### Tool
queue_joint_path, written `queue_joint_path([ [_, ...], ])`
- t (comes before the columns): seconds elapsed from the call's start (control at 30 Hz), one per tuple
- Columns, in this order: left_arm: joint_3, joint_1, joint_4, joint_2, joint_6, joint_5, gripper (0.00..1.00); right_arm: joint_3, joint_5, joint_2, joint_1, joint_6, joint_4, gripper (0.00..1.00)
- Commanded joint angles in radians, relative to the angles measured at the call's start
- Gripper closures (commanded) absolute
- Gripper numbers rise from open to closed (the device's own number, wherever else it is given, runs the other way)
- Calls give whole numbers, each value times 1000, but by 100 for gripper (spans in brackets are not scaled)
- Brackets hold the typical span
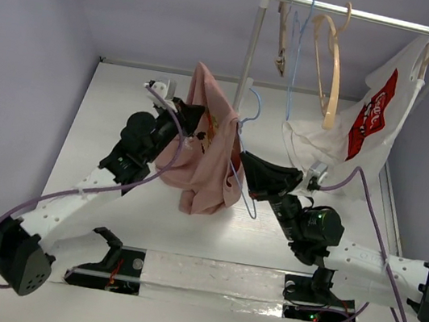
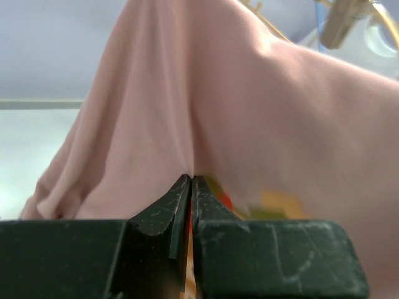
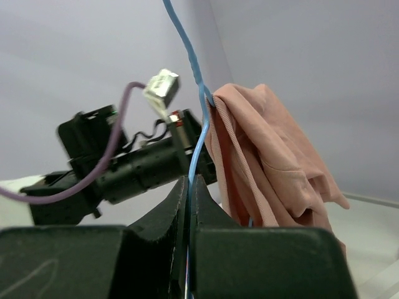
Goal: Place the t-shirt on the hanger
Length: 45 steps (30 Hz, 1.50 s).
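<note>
The dusty-pink t-shirt [image 1: 204, 147] hangs bunched in the air over the middle of the table, its print partly showing. My left gripper [image 1: 193, 123] is shut on the shirt's cloth at its left side; the left wrist view shows pink cloth [image 2: 249, 112] filling the frame and the jaws closed on a fold. My right gripper [image 1: 245, 164] is shut on the light-blue wire hanger [image 1: 242, 153], whose hook curls up by the shirt's right edge. In the right wrist view the blue wire [image 3: 193, 131] runs up from the closed jaws past the shirt's edge and out of the top of the frame.
A white clothes rail [image 1: 360, 15] stands at the back right with tan wooden hangers [image 1: 332, 61], another blue wire hanger [image 1: 297, 51] and a white shirt with a red logo [image 1: 372, 121]. Walls close the left, back and right sides.
</note>
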Motion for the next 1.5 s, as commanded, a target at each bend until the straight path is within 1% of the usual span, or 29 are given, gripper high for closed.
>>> queue_joint_path([
  [0.0,-101,4,68,-145,-51,36,100,32,2,22,-6,-10,150,100],
  [0.1,-167,4,51,-218,-83,42,100,41,1,42,-15,-3,169,100],
  [0.13,-181,-8,45,-232,-100,85,100,50,1,55,-16,-3,173,100],
  [0.17,-201,-8,54,-260,-112,96,100,58,4,62,-16,-3,173,100],
  [0.2,-240,-25,65,-272,-123,108,100,61,4,70,-28,3,179,100],
  [0.3,-280,-101,56,-316,-123,120,100,72,-14,99,-77,49,186,100],
  [0.33,-287,-131,48,-329,-120,110,100,75,-18,105,-77,58,187,100],
  [0.37,-294,-198,30,-350,-115,104,100,81,-24,130,-91,68,192,100],
  [0.43,-308,-261,-2,-370,-109,73,100,96,-25,165,-100,82,210,100],
  [0.47,-317,-302,-28,-392,-110,71,100,106,-22,214,-100,83,219,100],
  [0.53,-349,-326,-58,-415,-129,68,100,144,-8,274,-100,68,273,100],
  [0.6,-392,-338,-105,-473,-149,56,100,185,27,347,-100,56,311,100],
  [0.67,-411,-338,-160,-548,-172,12,100,201,33,380,-100,46,328,100],
  [0.77,-384,-338,-251,-599,-169,-82,100,209,24,406,-100,45,330,100],
  [0.8,-329,-338,-287,-597,-178,-134,100,201,21,405,-100,46,334,100],
  [0.83,-298,-338,-329,-591,-193,-251,84,181,13,395,-100,55,334,100],
  [0.87,-264,-338,-376,-579,-205,-295,70,169,5,386,-100,60,334,100],
  [0.9,-208,-338,-384,-573,-209,-324,59,158,5,378,-100,63,336,100],
  [0.93,-183,-338,-386,-564,-212,-358,45,146,4,363,-100,69,333,100],
  [0.97,-155,-338,-380,-536,-216,-366,41,124,1,357,-100,72,333,100],
  [1.07,-58,-338,-368,-478,-244,-415,40,97,-11,337,-100,86,339,100],
  [1.13,-2,-338,-371,-415,-307,-484,39,75,-22,328,-100,94,337,100],
  [1.2,29,-307,-340,-364,-353,-489,38,60,-28,313,-100,95,330,100],
  [1.27,41,-268,-300,-312,-389,-437,35,52,-33,305,-100,92,327,100],
  [1.3,46,-205,-286,-295,-406,-402,35,49,-36,293,-100,92,314,100],
  [1.33,46,-171,-267,-277,-445,-312,34,46,-39,288,-100,89,308,100],
  [1.4,37,-84,-213,-232,-485,-227,34,41,-45,279,-100,86,298,100],
  [1.43,32,-65,-191,-220,-518,-149,34,41,-48,271,-100,82,290,100],
  [1.47,26,-56,-149,-199,-529,-122,33,41,-53,268,-100,79,284,100],
])
